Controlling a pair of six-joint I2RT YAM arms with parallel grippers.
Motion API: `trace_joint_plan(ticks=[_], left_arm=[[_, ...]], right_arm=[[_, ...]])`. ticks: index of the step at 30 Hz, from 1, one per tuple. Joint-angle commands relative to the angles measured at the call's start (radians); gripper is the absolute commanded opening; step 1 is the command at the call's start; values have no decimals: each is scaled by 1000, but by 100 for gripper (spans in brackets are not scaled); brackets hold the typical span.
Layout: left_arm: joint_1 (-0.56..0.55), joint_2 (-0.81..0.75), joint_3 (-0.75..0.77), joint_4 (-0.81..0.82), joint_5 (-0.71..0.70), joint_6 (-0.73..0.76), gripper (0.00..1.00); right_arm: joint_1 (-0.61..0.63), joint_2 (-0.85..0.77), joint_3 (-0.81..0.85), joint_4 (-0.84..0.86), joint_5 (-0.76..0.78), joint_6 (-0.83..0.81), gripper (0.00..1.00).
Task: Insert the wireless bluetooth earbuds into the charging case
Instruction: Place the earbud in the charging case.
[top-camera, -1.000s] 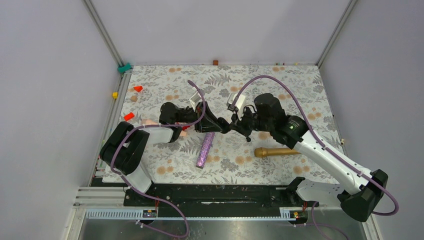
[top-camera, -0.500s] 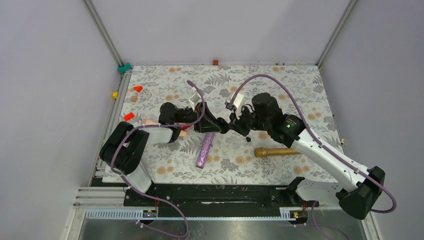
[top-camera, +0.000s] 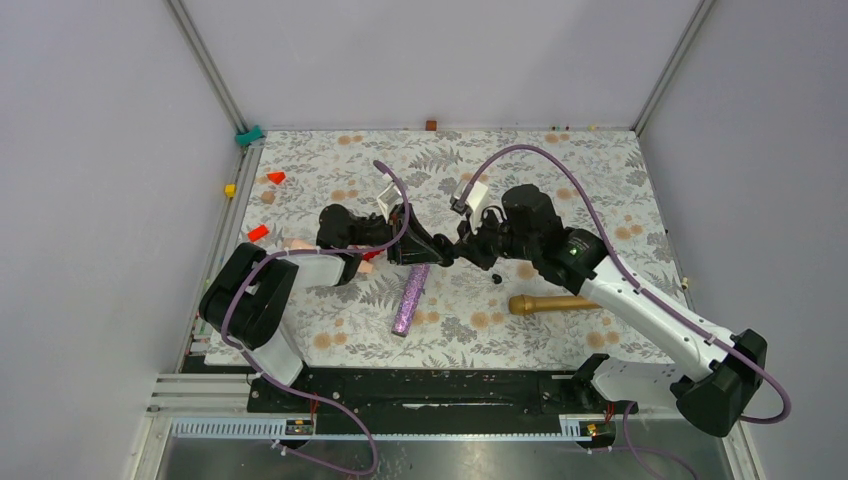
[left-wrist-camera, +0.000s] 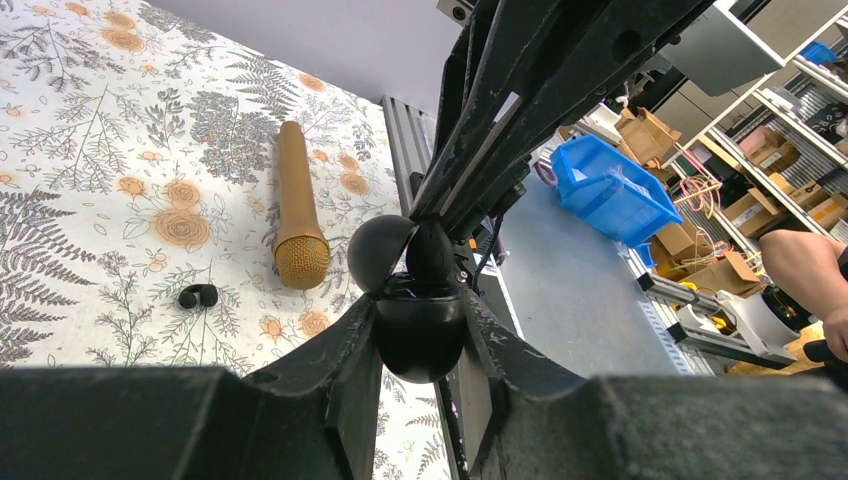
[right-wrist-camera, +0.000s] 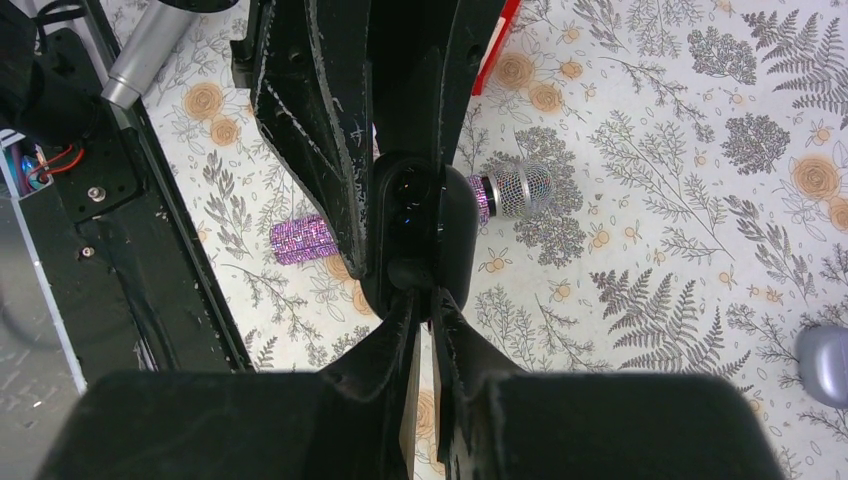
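My left gripper (left-wrist-camera: 420, 318) is shut on the black rounded charging case (left-wrist-camera: 420, 340), holding it above the mat with its lid (left-wrist-camera: 378, 250) flipped open. My right gripper (right-wrist-camera: 427, 300) comes in from the opposite side, shut on one small black earbud (left-wrist-camera: 432, 250) that sits right at the case's open top. In the right wrist view the case (right-wrist-camera: 420, 235) shows its inner wells just beyond my fingertips. From above, both grippers (top-camera: 440, 252) (top-camera: 460, 250) meet tip to tip at mid-table. A second earbud (top-camera: 497, 278) (left-wrist-camera: 197, 296) lies on the floral mat.
A gold microphone (top-camera: 553, 303) lies right of centre, and a purple glitter microphone (top-camera: 409, 299) lies under the left gripper. Red blocks (top-camera: 276, 177) (top-camera: 258, 232) and a yellow one (top-camera: 230, 190) sit at the left edge. Grey walls enclose the mat.
The right arm has edged left, bringing its gripper and the earbud closer against the case. The left arm has stayed still.
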Motion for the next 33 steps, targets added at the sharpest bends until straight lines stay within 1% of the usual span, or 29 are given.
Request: trace_joint_plan(ticks=[1,4,10,18,26,31,33], left_arm=[[-8,-48,5,82,-29,18,4],[-8,-48,5,82,-29,16,4],[-8,-58,5,83,-29,18,4],[-6,-63,2,83,-28,19,4],[-7,-64,-1,82,-26,30,4],[-7,-65,-3,81,-24,41,4],[-6,-67,-4,81,-22,41,4]], right_arm=[[18,18,-5,43,-10,33,2],[21,18,-4,32,-35,13,2],[58,34,10,-37,-64,-100,3],[103,61,33,-89,-38,-185,4],[103,48,49,-107,-27,-202,6],[103,92,115,-201,-67,-219,9],[103,94,116,-199,-74,-213,10]])
